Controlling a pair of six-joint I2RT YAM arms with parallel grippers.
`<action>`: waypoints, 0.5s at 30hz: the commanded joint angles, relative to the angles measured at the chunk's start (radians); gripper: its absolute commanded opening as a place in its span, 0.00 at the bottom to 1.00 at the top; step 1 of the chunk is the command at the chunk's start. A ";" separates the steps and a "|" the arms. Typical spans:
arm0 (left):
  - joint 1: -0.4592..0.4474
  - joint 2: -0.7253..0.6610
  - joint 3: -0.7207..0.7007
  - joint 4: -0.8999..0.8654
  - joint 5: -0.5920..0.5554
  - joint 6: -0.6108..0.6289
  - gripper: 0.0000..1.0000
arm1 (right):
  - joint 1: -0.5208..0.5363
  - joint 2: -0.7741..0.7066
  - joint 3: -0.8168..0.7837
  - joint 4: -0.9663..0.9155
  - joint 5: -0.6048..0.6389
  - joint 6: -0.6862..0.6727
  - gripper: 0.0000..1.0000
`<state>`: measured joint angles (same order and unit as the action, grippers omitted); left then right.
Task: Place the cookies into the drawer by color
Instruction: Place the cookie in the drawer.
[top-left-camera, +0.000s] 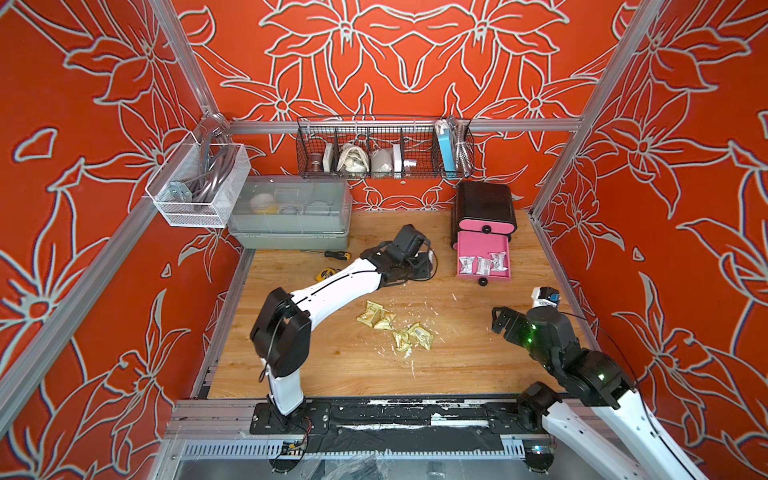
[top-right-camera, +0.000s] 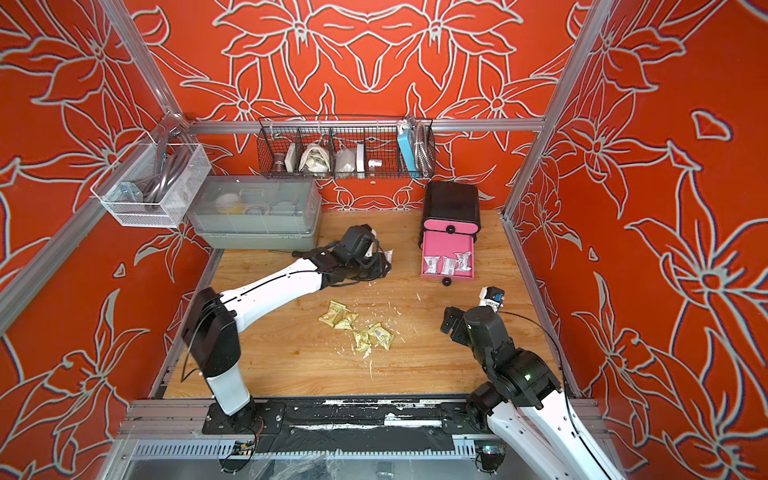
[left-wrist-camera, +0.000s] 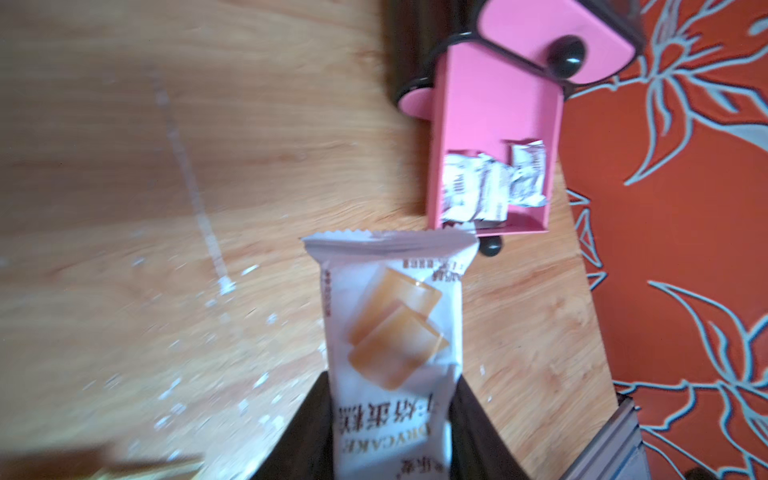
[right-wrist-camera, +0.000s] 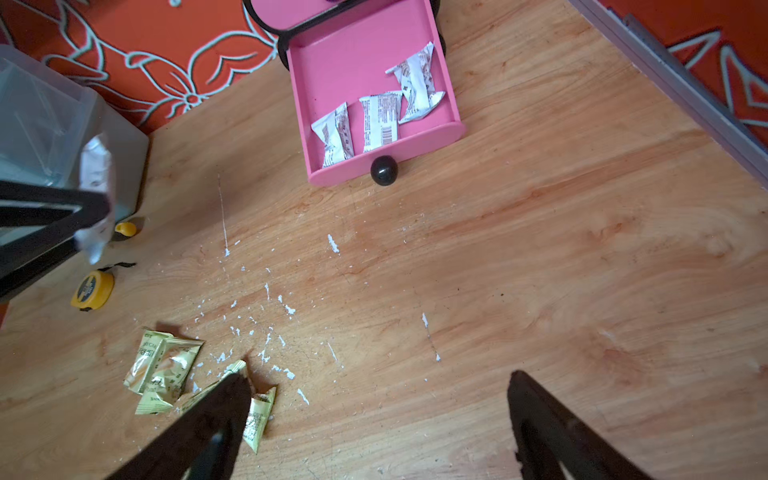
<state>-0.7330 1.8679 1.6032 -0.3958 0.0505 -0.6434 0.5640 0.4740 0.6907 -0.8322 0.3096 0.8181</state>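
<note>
White cookie pkt (left-wrist-camera: 390, 353), w/ a pic of tan cake squares on it, is pinched at one end by the L gripper (left-wrist-camera: 390, 399). The jaws are closed onto it and the rest of the pkt sticks out free above the table (top-left-camera: 457, 365). It's up off the wood, between the grey bin (top-left-camera: 291, 212) and the drawer chest (top-left-camera: 484, 203), near the pulled-out pink drawer (top-left-camera: 478, 245) but not over it. That drawer, the one under the shut top drawer, holds 3 white-silver pkts (top-left-camera: 482, 264) side by side at its knob end. Approx 4 yellow-green pkts (top-left-camera: 395, 326) lie in a loose cluster mid-table among white flecks. R gripper (right-wrist-camera: 376, 376) hangs well to the right of that cluster, jaws wide apart, nothing in them. Yellow tape measure (right-wrist-camera: 92, 290) and a screwdriver (top-left-camera: 332, 254) sit by the bin.
</note>
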 joint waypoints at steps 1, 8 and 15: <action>-0.028 0.132 0.149 -0.064 0.024 0.045 0.40 | 0.005 -0.027 -0.014 0.024 -0.061 -0.067 1.00; -0.049 0.447 0.519 -0.052 0.068 0.078 0.38 | 0.006 -0.073 -0.071 0.157 -0.409 -0.180 1.00; -0.049 0.647 0.783 -0.045 0.026 0.119 0.38 | 0.006 -0.076 -0.086 0.137 -0.431 -0.169 1.00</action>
<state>-0.7807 2.4821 2.2993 -0.4370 0.0990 -0.5655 0.5640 0.4095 0.6098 -0.7025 -0.0910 0.6640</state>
